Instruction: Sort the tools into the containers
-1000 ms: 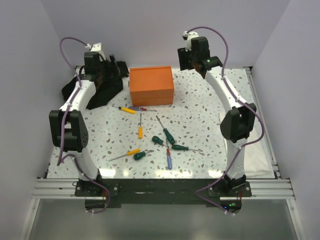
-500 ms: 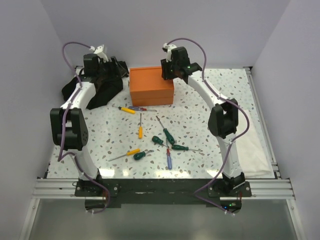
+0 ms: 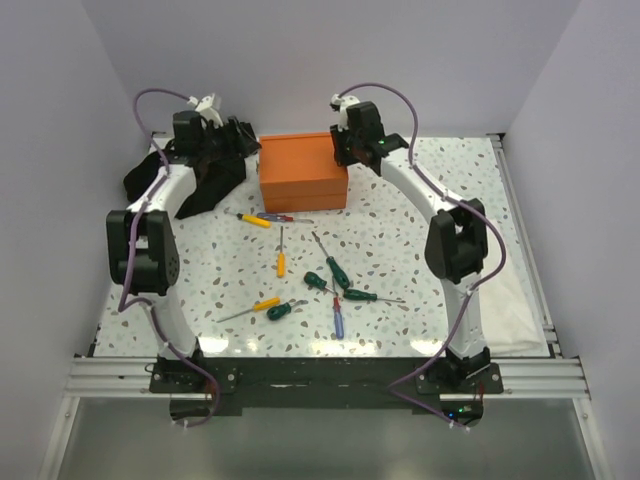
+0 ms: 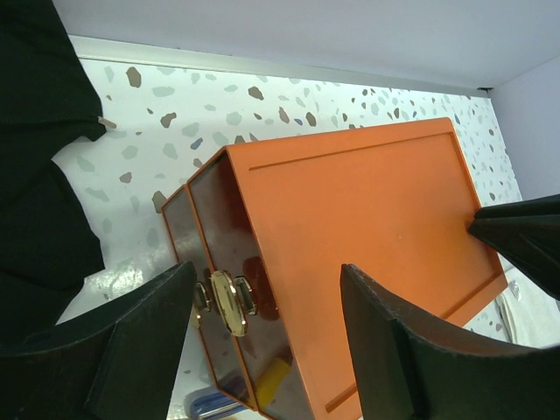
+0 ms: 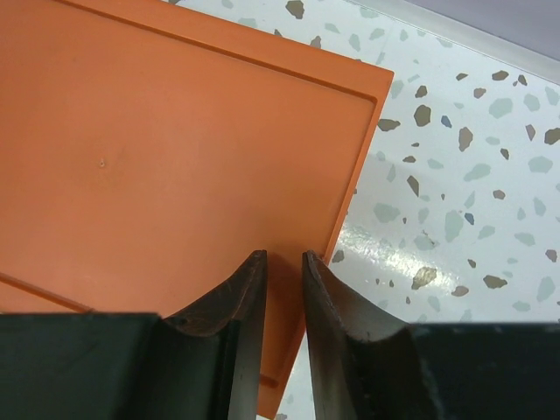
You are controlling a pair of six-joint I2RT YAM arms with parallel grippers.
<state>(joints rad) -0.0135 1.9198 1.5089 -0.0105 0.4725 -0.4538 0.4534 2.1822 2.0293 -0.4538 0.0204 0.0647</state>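
Note:
The orange box [image 3: 303, 172] stands shut at the back of the table, its gold latch [image 4: 223, 302] on the left end face. My left gripper [image 4: 267, 269] hovers open over the box's left end, one finger on each side of the latch. My right gripper [image 5: 283, 255] hangs over the lid's right edge with only a narrow gap between its fingers and nothing visible in it. Its finger [image 4: 525, 236] shows in the left wrist view. Several screwdrivers lie loose in front of the box, among them a yellow one [image 3: 254, 220], a green one [image 3: 334, 265] and a blue one [image 3: 338, 318].
A black cloth heap [image 3: 200, 180] lies left of the box, under my left arm, and fills the left side of the left wrist view [image 4: 35, 175]. A pale sheet [image 3: 520, 300] covers the table's right edge. Walls close in the back and sides.
My right arm has swung left from the back right corner to the box's right end, its jaws narrowing. My left gripper has shifted slightly toward the box and closed a little.

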